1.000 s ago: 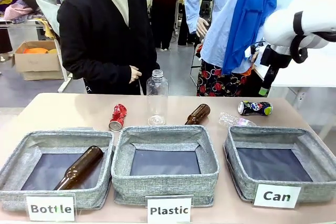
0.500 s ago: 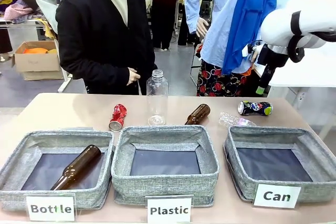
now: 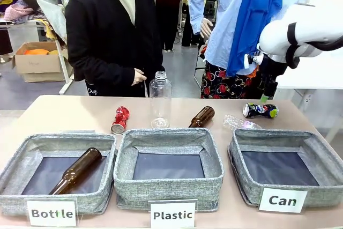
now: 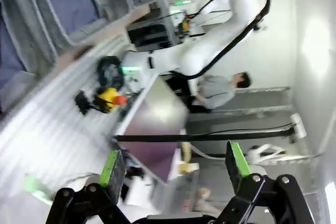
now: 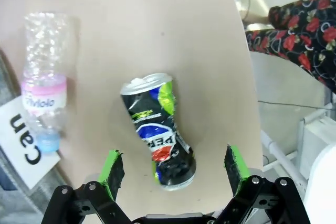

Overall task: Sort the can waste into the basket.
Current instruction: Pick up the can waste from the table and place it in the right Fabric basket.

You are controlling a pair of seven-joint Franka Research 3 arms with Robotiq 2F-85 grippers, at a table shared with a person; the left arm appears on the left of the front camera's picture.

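- On the table's far right, the dark can (image 3: 260,110) (image 5: 159,129) lies on its side, just behind the Can basket (image 3: 238,170).
- A crushed clear bottle (image 5: 44,77) lies near the dark can, not touching it.
- The red can (image 3: 120,119) lies behind the gap between the Bottle bin (image 3: 16,156) and the Plastic bin (image 3: 169,189), well apart from the Can basket.
- The right gripper (image 5: 174,170) has its jaws spread wide and grips nothing. It looks down on the dark can, whose lower end sits between the green pads (image 5: 112,174) in the wrist view.
- The right gripper is low above the table.
- The left gripper (image 4: 174,167) is also spread wide, with nothing between its fingers.
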